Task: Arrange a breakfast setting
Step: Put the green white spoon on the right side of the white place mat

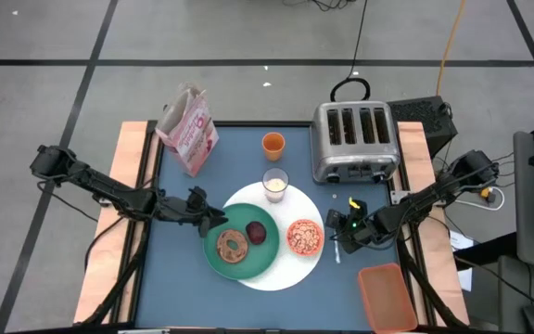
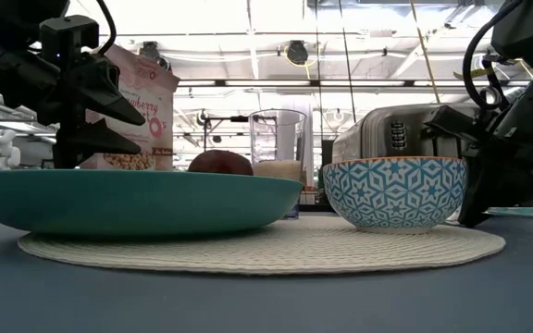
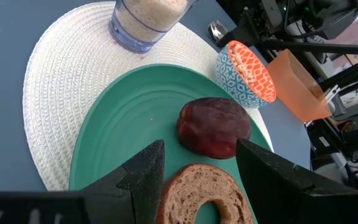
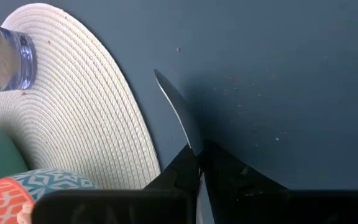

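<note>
A green plate (image 1: 213, 260) with a bagel (image 3: 207, 196) and a dark red fruit (image 3: 214, 126) lies on the large white round plate (image 1: 276, 275), which is woven like a mat. The small orange bowl (image 1: 304, 237) and the glass of pale grains (image 1: 275, 184) also stand on it. The orange cup (image 1: 273, 144) and the pink cereal bag (image 1: 188, 130) stand farther back. My left gripper (image 1: 208, 219) hovers open over the green plate's left rim, both fingers behind the bagel, touching nothing. My right gripper (image 1: 341, 234), right of the bowl, is shut on the spoon (image 4: 176, 115). My right gripper pinches the spoon between its two fingers, behind the silver end (image 4: 193, 148), which sticks out past the fingertips. The fingers slant down from the table's right side, along the spoon. The handle sticks out on the gripper's near side. Whether the spoon's tip touches the table I cannot tell.
The silver four-slot toaster (image 1: 353, 139) stands at the back right. An orange container (image 1: 387, 297) sits at the near right corner. Bare blue table (image 1: 179, 278) lies left of the plates and between the mat and the right gripper.
</note>
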Controlling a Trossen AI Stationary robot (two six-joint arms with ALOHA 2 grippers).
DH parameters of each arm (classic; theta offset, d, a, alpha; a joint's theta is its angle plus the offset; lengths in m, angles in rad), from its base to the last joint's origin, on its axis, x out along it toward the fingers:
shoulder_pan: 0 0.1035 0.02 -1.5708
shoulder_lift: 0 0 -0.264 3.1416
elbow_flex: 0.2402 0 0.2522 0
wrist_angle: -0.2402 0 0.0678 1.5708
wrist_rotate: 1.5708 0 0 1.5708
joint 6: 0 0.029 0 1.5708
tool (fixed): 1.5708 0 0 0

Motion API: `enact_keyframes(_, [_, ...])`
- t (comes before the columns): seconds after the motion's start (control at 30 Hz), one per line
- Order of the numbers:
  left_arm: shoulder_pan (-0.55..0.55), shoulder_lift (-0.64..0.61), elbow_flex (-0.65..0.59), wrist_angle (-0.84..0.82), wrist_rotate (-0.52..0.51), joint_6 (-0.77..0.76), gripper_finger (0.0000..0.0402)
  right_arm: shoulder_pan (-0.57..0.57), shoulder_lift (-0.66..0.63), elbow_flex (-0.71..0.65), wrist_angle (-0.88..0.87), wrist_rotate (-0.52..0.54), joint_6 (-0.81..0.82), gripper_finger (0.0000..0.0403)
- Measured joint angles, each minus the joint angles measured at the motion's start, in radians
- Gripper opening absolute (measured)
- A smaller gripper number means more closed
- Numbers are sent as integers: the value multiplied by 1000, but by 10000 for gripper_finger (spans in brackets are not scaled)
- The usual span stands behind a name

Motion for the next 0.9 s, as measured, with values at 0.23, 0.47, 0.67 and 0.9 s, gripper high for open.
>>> enact_keyframes(0.23, [0,0,0,0,0,4,202,0,0,0,1,-1,-1,18])
enact_keyframes(0.47, [0,0,0,0,0,6,202,0,-1,0,5,1,-3,63])
enact_keyframes(0.67, [0,0,0,0,0,6,202,0,-2,1,-4,3,-2,97])
enact_keyframes(0.9, [0,0,0,0,0,6,202,-1,-2,3,-30,-17,-83,109])
